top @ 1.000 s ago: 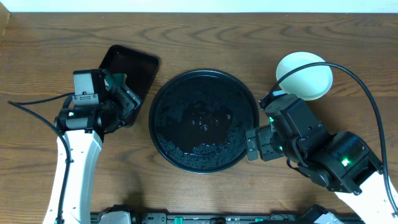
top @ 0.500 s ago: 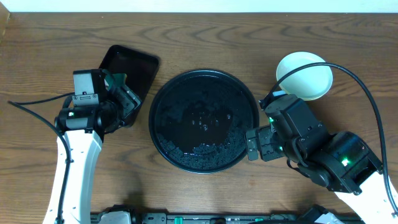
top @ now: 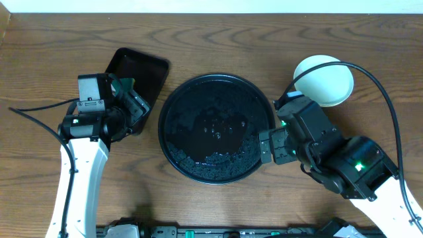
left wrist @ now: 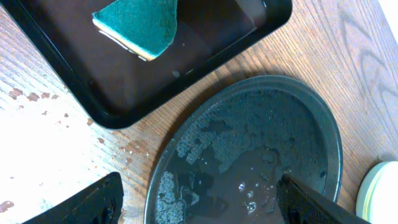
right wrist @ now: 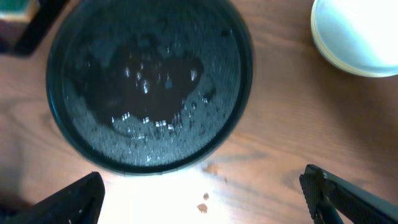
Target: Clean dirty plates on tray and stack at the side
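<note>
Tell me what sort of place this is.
Probably a lab bench staged for dishwashing: a wooden table, a wet round black tray, a green sponge in a smaller rectangular tray, pale plates alongside.

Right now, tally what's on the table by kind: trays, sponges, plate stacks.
Trays: 2, the round tray and the rectangular tray
Sponge: 1
Plate stack: 1
Total: 4

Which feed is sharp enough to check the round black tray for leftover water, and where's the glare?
Left wrist: sharpest, wet film on the round black tray clear, but the brown wooden table blown out white at lower left. Right wrist: soft focus, glare patch on the wood just past the tray's rim. Overhead: evenly lit, sharp, tray small.
</note>
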{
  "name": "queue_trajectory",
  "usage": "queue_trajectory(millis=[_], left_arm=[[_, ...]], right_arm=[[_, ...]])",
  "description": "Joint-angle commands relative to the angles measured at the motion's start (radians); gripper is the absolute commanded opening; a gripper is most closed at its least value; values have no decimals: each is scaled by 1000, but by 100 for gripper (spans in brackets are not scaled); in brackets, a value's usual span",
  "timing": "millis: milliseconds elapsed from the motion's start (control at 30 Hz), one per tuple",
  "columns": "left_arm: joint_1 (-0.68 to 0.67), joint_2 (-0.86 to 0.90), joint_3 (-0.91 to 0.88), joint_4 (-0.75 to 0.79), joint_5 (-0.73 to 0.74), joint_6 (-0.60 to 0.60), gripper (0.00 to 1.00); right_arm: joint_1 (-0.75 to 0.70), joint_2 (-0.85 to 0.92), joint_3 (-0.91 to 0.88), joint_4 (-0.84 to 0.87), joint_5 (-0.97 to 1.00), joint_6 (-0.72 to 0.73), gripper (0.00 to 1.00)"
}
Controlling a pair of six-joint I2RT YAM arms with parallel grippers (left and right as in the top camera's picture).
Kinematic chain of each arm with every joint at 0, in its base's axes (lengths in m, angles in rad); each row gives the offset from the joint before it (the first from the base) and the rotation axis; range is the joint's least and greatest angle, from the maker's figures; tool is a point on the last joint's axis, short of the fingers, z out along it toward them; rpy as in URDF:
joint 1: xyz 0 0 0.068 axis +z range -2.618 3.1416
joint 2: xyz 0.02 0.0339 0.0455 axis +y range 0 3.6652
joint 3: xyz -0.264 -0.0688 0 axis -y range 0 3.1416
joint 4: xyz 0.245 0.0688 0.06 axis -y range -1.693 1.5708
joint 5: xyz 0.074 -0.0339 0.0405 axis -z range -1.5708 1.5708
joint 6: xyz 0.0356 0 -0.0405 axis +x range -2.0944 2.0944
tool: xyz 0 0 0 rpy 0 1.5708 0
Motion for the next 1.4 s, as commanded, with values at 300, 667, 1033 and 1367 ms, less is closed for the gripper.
queue_trajectory(millis=[300,667,1033,1367], left_arm=[[1,1,-5,-3,7,-1,80],[1,1,-5,-3,7,-1,80],[1,1,-5,-3,7,-1,80],[1,1,-5,-3,7,-1,80]], right_arm=[[-192,-285,-492,406,-89,-10,99],[-308,-637,-872,664,-164,-10,99],[-449,-992,-1154,888,-316,-9,99],[-568,-1099,-1235,1002,-438,-9,99]])
